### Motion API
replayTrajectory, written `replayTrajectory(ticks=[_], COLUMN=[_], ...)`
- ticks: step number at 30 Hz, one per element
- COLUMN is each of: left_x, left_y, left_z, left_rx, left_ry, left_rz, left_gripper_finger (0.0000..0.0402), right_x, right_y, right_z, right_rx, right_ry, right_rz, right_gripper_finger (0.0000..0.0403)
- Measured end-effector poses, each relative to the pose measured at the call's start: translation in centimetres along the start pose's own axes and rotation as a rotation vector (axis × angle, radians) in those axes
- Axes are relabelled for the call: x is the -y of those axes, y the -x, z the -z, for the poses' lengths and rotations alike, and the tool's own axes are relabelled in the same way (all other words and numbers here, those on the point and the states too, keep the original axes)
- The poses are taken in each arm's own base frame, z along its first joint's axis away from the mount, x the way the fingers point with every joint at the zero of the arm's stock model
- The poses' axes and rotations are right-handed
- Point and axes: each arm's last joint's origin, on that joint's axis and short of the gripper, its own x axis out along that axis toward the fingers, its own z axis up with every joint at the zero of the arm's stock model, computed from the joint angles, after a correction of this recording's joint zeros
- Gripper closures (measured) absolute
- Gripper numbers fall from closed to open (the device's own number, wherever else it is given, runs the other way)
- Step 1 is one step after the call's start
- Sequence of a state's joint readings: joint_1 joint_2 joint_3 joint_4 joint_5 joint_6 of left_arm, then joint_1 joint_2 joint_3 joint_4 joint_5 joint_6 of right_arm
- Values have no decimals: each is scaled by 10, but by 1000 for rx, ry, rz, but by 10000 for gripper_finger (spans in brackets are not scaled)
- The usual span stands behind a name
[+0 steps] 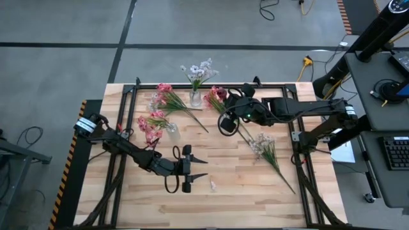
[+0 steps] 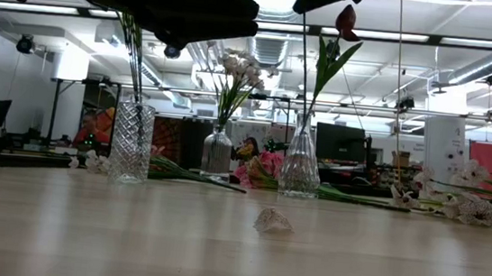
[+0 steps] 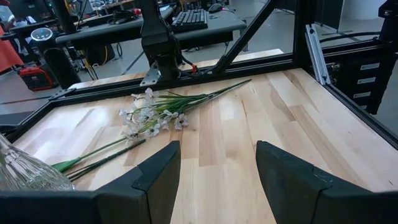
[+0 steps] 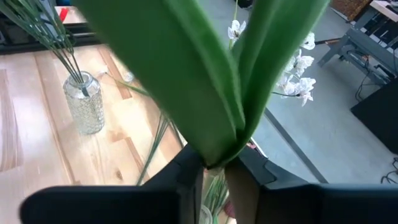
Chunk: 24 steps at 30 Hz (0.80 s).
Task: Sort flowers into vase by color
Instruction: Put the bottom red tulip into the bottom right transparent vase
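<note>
My right gripper is shut on a dark red tulip stem over a glass vase at the table's far middle. A second vase holds white blossoms. A cut-glass vase holds green stalks with pink blossoms. More pink stems lie on the table at the far left. White-lilac stems lie on the table at the right and also show in the left wrist view. My left gripper is open and empty, well above the near middle. My right gripper pinches the tulip's green stalk between its two fingers, where the long leaves join it. The fingers come from the table's right and lie across the stalk. The stalk stands about upright, with its lower end inside the vase's neck.
A small fallen petal lies on the wood near my left gripper and shows in the low view. A black metal frame borders the table. The near half of the tabletop is bare wood.
</note>
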<state>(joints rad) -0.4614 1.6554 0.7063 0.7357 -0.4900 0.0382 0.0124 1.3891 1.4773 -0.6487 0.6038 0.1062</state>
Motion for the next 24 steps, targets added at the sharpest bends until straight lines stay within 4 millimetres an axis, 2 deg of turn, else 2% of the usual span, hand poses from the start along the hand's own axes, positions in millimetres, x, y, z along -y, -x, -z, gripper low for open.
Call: replayTrajectory(ticks=[11, 24], left_x=[0, 0], left_y=[0, 0], left_z=[0, 0], left_rx=[0, 0], left_ry=[1, 1], left_rz=[0, -1], left_gripper_finger=[210, 209], right_x=[2, 8], right_y=[2, 13], right_z=[-1, -8], right_rx=[8, 42], right_ry=[-11, -32], right_rz=[20, 18], right_gripper_finger=[272, 238])
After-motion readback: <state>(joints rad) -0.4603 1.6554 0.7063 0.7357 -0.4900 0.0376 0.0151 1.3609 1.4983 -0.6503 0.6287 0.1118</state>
